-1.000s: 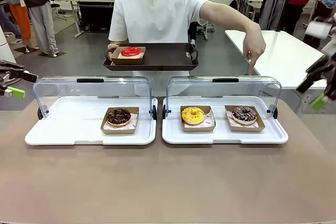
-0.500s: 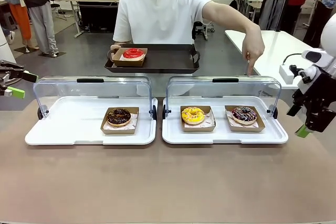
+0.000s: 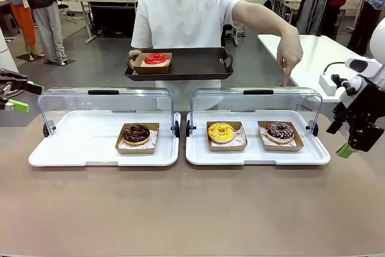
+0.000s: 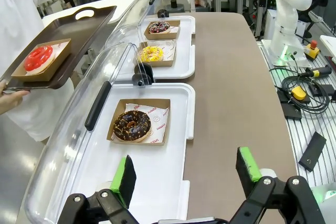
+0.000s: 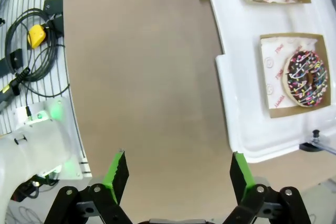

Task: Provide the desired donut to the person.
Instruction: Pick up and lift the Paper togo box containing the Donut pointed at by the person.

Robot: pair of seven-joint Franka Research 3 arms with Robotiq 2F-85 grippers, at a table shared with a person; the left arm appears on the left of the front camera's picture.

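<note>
The person point(image 3: 186, 13) in a white shirt holds a dark brown tray point(image 3: 192, 64) carrying a boxed red donut point(image 3: 156, 59). Their other hand point(image 3: 291, 58) points a finger down over the right case, above the sprinkled chocolate donut point(image 3: 280, 130) point(image 5: 307, 78). A yellow donut point(image 3: 221, 132) point(image 4: 151, 53) sits beside it. The left case holds a chocolate donut point(image 3: 136, 133) point(image 4: 132, 126). My left gripper point(image 3: 25, 95) point(image 4: 185, 157) hangs open at the far left, over the left tray's near end. Open too, my right gripper point(image 3: 339, 139) point(image 5: 178, 156) hovers over bare table right of the right case.
Both white trays point(image 3: 78, 148) point(image 3: 313, 154) have clear lids point(image 3: 105, 103) point(image 3: 255, 102) tipped up at the back. The brown tabletop point(image 3: 192, 209) lies in front. A white side table point(image 3: 325, 58) stands at the far right, and cables point(image 5: 26, 35) lie off the table edge.
My right arm came down from the picture's right edge to beside the right case. The person lifted the brown tray slightly. The left arm and pointing hand stayed still.
</note>
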